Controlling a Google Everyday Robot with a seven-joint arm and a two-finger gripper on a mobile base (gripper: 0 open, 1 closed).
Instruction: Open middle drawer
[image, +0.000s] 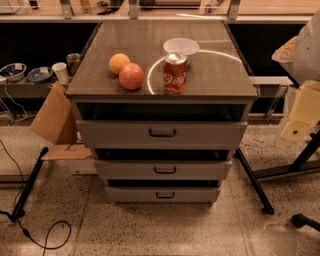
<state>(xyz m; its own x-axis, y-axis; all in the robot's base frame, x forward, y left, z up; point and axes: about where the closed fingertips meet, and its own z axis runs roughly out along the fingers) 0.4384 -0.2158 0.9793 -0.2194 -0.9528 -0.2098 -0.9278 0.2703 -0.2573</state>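
A grey cabinet (80, 92) with three drawers stands in the middle of the camera view. The middle drawer (130, 170) is the second front down, flat grey with a small black centre handle (165, 170). A dark gap shows along its top edge. The taller top drawer (110, 134) with a wider black handle is above it, and the smallest drawer (130, 195) is below it. My gripper is partly in view at the right edge. A white rounded body (307, 50), possibly part of my arm, is at the right edge.
On the cabinet top stand a red soda can (175, 74), a white bowl (181, 46), an apple (131, 76) and an orange (119, 63). A cardboard piece (55, 117) leans at the left. Black stand legs (252, 181) and a floor cable (45, 240) lie around the cabinet.
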